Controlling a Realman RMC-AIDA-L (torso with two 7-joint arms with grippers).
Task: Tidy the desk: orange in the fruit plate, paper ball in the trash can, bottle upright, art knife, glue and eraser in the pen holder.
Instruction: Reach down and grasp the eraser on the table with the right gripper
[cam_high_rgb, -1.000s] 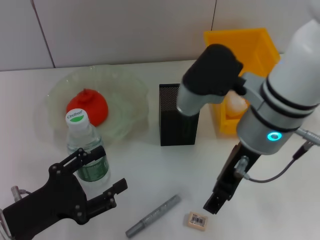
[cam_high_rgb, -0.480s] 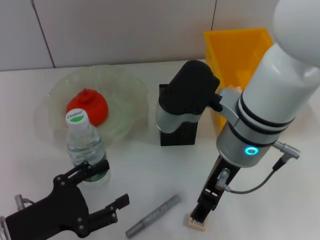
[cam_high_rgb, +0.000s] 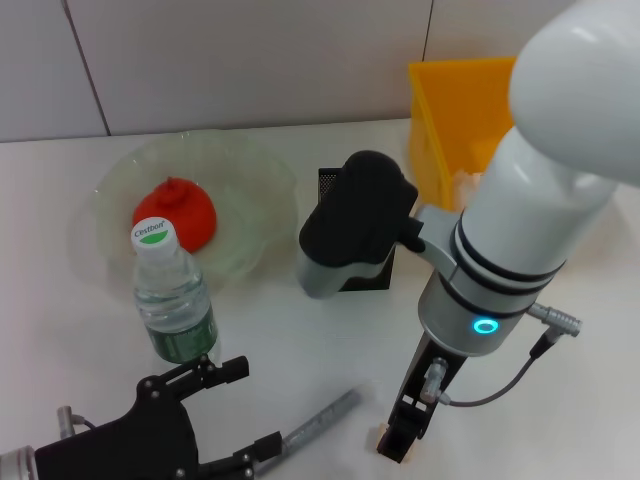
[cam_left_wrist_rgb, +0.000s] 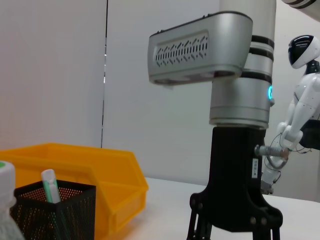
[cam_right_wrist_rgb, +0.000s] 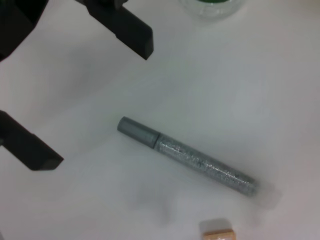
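**Eraser under my right jaws: easy to nudge away**

My right jaws hang over the eraser at 6 o'clock on the table; they are apart. Coming down off-centre could push it toward the silver pen. My left jaws stand apart at 7 o'clock. One eraser, one pen, one bottle, one orange.

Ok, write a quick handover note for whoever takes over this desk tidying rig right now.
Right gripper: down over the eraser at the near edge of the table; open, not gripping it.
Left gripper: open, empty, low near the bottle.
Done: orange sits in the fruit plate; bottle stands upright in front of the plate.
A white-capped green stick stands in the pen holder.
Left: eraser and the silver pen-like tool beside it go into the pen holder.
Trash can: something white inside by the arm, unclear.
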